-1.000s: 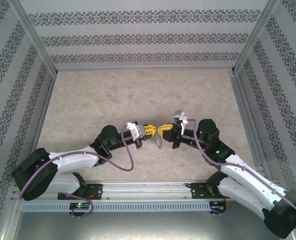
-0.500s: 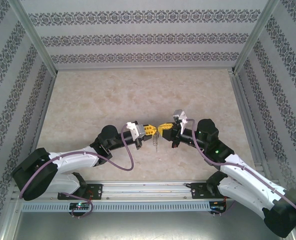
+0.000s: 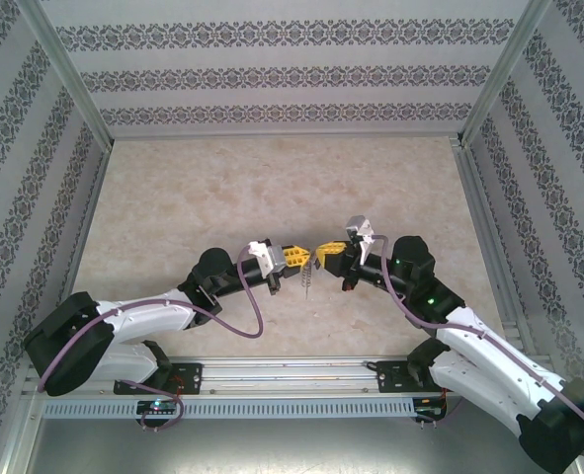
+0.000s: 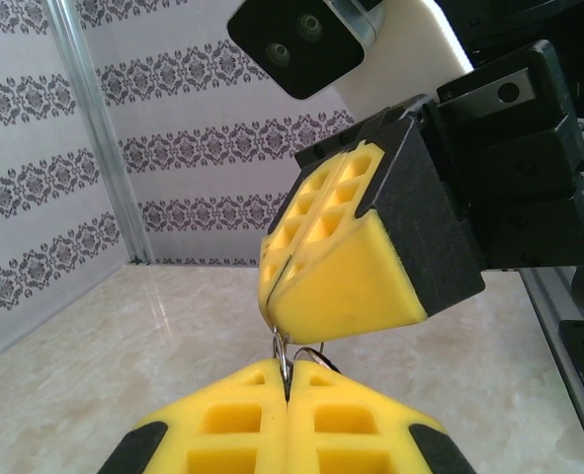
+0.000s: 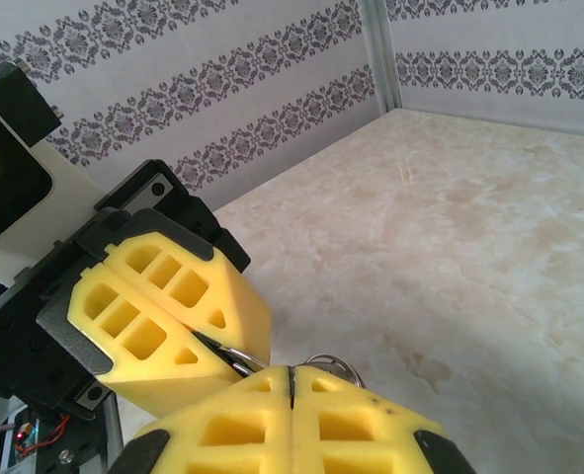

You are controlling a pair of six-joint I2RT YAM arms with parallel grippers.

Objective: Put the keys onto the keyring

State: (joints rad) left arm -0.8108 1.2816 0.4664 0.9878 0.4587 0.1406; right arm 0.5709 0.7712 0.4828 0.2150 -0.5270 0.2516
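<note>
Jaws clamped tip-to-tip, keyring [image 3: 308, 279] dangling between

Bright, even, diffuse light throughout.
A pale sheen streaks the tabletop [image 5: 410, 173]; shadows are faint, and wrist views are soft up close.

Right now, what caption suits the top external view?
Left gripper and right gripper, both shut, meet tip to tip above the table, keyring chain dangling between them.
</note>
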